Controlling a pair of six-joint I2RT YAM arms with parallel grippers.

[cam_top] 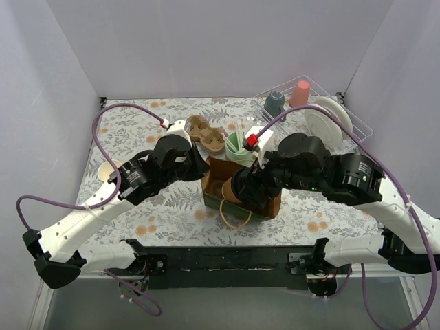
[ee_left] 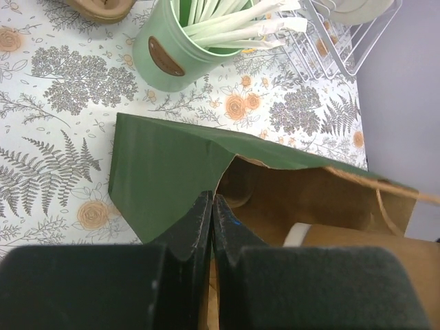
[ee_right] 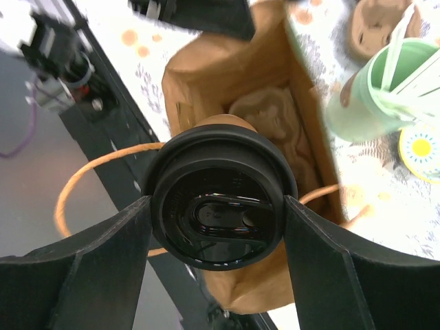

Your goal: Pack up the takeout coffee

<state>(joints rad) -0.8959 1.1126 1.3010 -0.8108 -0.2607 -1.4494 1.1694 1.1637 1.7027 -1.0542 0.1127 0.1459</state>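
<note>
The takeout coffee's round black lid (ee_right: 220,199) fills the right wrist view. My right gripper (ee_right: 217,206) is shut on it, one finger on each side, and holds it over the open mouth of a paper bag (ee_right: 206,75), green outside and brown inside. A brown pulp carrier (ee_right: 268,117) lies at the bag's bottom. In the top view the right gripper (cam_top: 245,185) is over the bag (cam_top: 218,180) and hides the cup's lid. My left gripper (ee_left: 212,201) is shut on the bag's rim (ee_left: 165,172); it also shows in the top view (cam_top: 199,168).
A mint tin of wrapped straws (cam_top: 237,148) and a second pulp carrier (cam_top: 210,134) stand just behind the bag. A wire rack (cam_top: 357,127) at back right holds a teal mug (cam_top: 275,103), a pink cup (cam_top: 300,93) and plates. A paper cup (cam_top: 106,172) sits far left.
</note>
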